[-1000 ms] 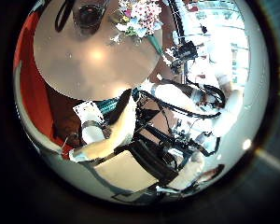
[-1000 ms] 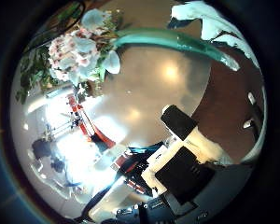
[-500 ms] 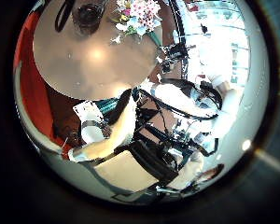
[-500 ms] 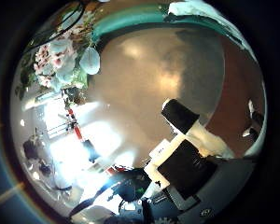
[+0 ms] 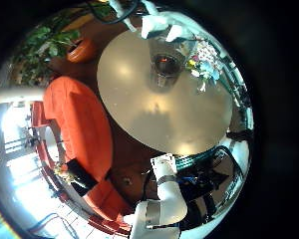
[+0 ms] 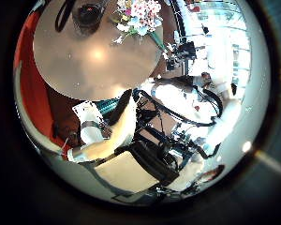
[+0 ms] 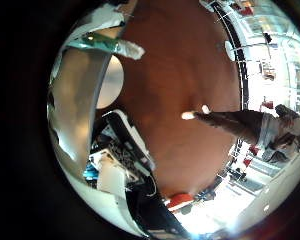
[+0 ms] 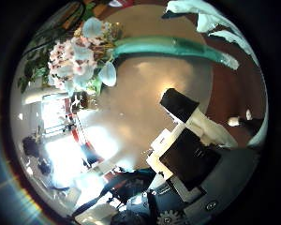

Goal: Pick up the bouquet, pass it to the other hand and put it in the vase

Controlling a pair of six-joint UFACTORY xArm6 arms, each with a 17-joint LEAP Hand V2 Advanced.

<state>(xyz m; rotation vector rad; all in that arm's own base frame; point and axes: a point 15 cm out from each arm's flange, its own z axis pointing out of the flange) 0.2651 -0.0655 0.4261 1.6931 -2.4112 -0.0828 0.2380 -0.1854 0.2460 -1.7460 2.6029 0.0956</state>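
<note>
The bouquet (image 8: 80,61) has pale blossoms and a long wrapped stem (image 8: 169,47). The stem runs up to my right hand's fingers (image 8: 204,17), which curl over it. The stem also shows in the right little finger side palm view (image 7: 95,43). The left little finger side palm view shows the bouquet (image 5: 204,62) right beside the glass vase (image 5: 166,65), which stands on the round table (image 5: 159,115). The left thumb side palm view shows the vase (image 6: 89,14), the bouquet (image 6: 140,14) and my right hand (image 6: 183,52). My left hand (image 6: 112,141) is over the table, fingers relaxed, holding nothing.
An upholstered seat (image 5: 70,119) stands close to the round table. A potted plant (image 5: 78,45) stands on the floor beyond it. The table top (image 6: 84,61) around the vase is bare.
The right thumb side view has shifted only slightly, with the bouquet still at the hand's fingers. In the left thumb side view the bouquet and right hand have shifted slightly beside the vase.
</note>
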